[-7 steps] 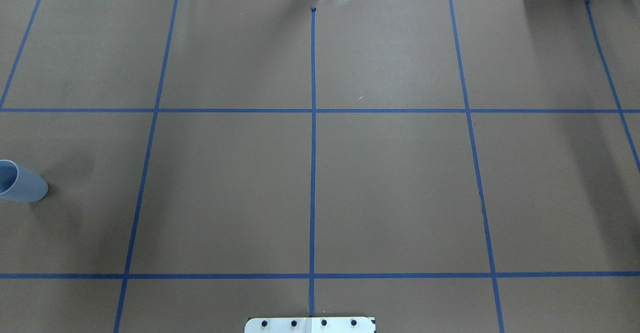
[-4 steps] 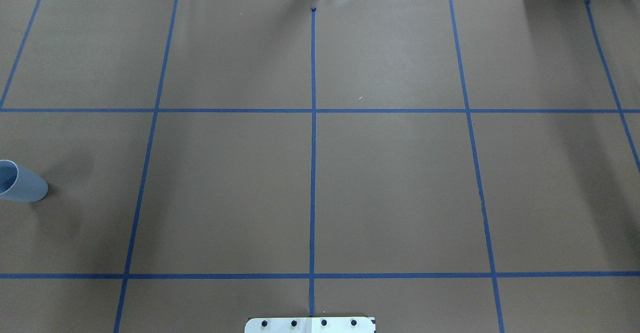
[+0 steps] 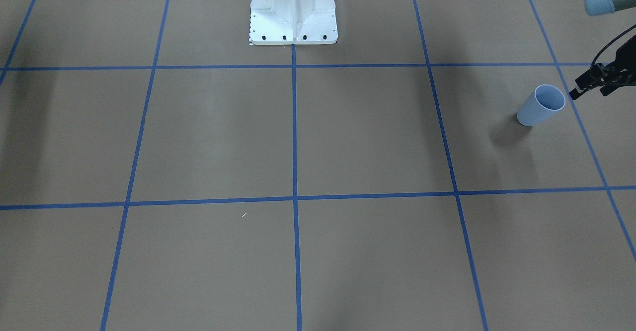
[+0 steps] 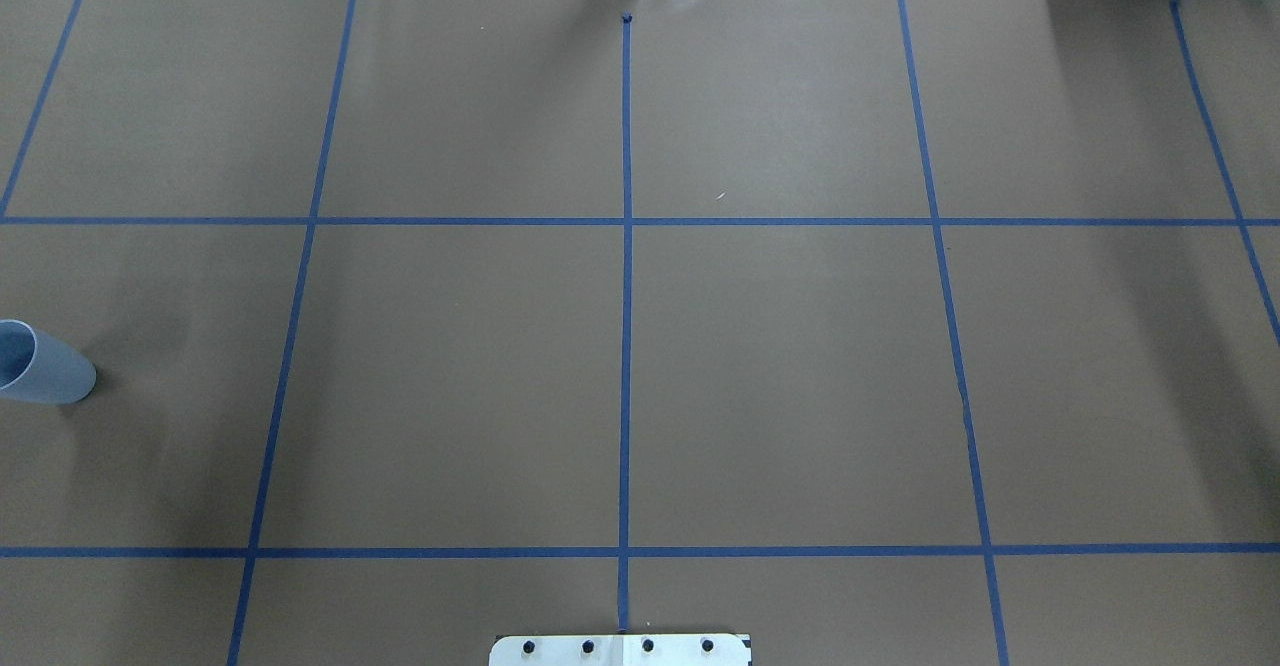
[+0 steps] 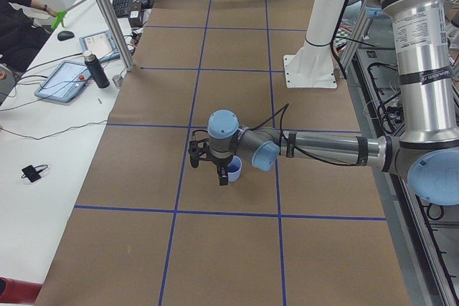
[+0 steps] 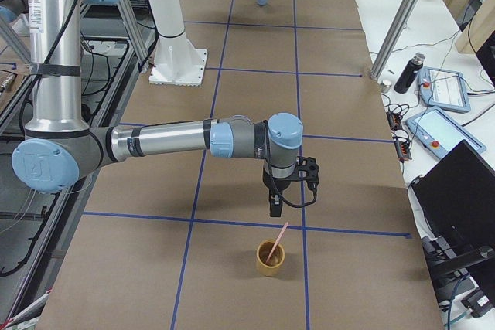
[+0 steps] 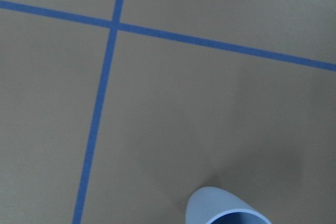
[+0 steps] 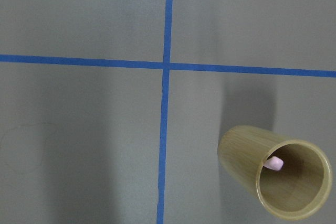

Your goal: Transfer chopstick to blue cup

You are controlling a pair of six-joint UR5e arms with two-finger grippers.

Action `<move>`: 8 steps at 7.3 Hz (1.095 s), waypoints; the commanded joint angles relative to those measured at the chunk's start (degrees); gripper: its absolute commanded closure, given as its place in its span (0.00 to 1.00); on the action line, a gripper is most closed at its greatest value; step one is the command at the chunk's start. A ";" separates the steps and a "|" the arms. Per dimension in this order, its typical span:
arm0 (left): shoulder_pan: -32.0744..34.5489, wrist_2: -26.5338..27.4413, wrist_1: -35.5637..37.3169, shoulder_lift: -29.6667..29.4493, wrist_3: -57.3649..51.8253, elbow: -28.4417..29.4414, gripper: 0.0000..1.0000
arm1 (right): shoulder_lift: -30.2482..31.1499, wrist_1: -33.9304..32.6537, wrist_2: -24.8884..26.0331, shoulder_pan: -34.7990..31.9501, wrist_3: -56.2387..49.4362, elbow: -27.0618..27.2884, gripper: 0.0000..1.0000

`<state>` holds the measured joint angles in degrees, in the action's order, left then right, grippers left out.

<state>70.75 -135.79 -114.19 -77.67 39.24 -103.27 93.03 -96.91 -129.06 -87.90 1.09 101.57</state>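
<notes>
The blue cup (image 3: 541,105) stands upright near the table's left end; it also shows in the overhead view (image 4: 35,366), the left side view (image 5: 233,170) and the left wrist view (image 7: 228,211). My left gripper (image 5: 221,179) hangs right beside it, fingers pointing down; it is open. One pink chopstick (image 6: 277,241) leans in a wooden cup (image 6: 271,259) at the table's right end; its tip shows in the right wrist view (image 8: 273,163). My right gripper (image 6: 273,208) hovers just behind that cup; it is open.
Brown paper with blue tape grid lines (image 4: 626,346) covers the table. The robot's white base (image 3: 293,13) stands at the middle of the near edge. Tablets, a bottle and cables lie on the white side benches (image 5: 72,77).
</notes>
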 commanded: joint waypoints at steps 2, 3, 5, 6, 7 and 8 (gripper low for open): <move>-4.47 0.00 -0.16 0.06 0.40 1.22 0.02 | 0.04 -0.04 -0.84 0.00 0.05 -0.06 0.00; -4.91 0.00 -0.25 0.06 0.23 2.01 0.02 | 0.04 -0.04 -1.28 0.00 0.05 -0.06 0.00; -5.09 0.00 -0.51 -0.47 -0.21 3.86 0.03 | 0.13 -0.04 -1.28 0.00 0.05 -0.06 0.00; -5.70 0.00 -0.42 -0.47 -0.39 3.95 0.18 | 0.05 -0.04 -1.28 0.00 0.05 0.03 0.00; -5.80 0.00 -0.42 -0.47 -0.39 4.04 0.49 | 0.04 -0.04 -1.28 0.00 0.05 -0.06 0.00; -5.80 0.00 -0.42 -0.47 -0.39 3.96 0.78 | 0.04 -0.04 -1.28 0.00 0.05 -0.06 0.00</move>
<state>65.07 -135.79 -114.62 -78.11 38.88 -99.33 93.09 -96.94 -130.34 -87.89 1.14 101.53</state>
